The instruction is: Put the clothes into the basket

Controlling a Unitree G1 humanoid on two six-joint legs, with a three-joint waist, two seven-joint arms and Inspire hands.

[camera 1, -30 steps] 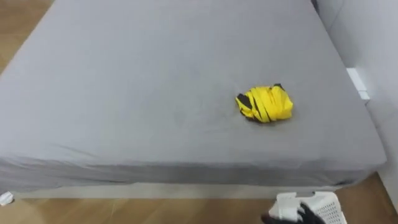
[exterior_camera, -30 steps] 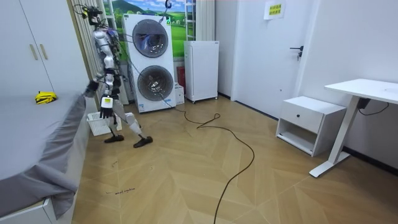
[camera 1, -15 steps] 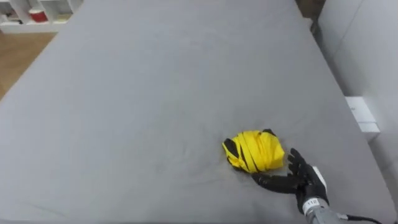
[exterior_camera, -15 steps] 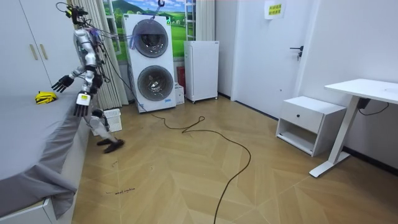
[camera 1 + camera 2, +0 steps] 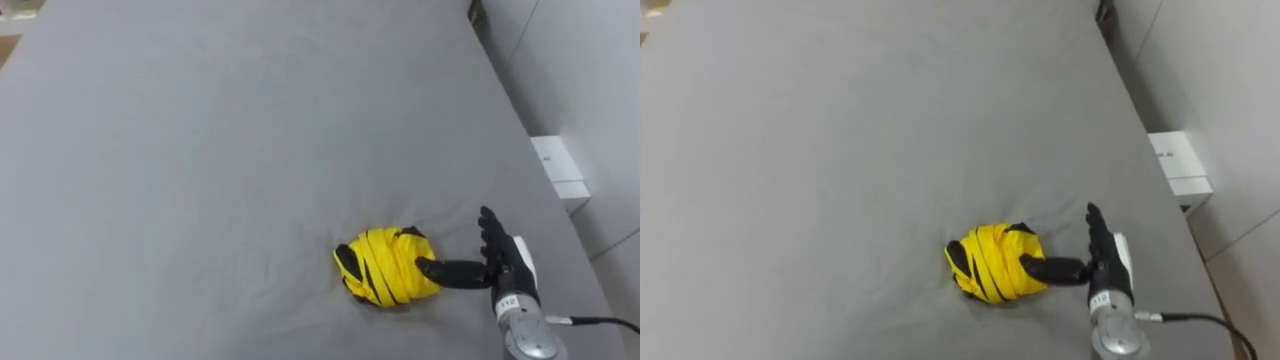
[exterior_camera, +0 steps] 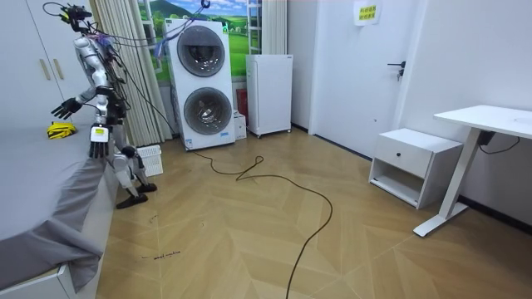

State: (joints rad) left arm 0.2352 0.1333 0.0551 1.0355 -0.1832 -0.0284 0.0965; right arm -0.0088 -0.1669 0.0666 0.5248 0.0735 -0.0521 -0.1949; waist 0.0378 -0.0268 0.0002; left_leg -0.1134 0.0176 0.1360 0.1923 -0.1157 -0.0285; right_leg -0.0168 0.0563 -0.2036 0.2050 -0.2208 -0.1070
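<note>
So far: nothing grasped; lifting, carrying and dropping into the white basket (image 6: 150,159) on the floor all left.
Clothes (image 5: 385,266): soft crumpled yellow ball, dark-trimmed, on smooth grey bed (image 5: 200,150).
Right hand (image 5: 503,268): at the ball's 3 o'clock, fingers spread, thumb above cloth.
Left hand (image 6: 98,145): hanging at bed's edge.
</note>
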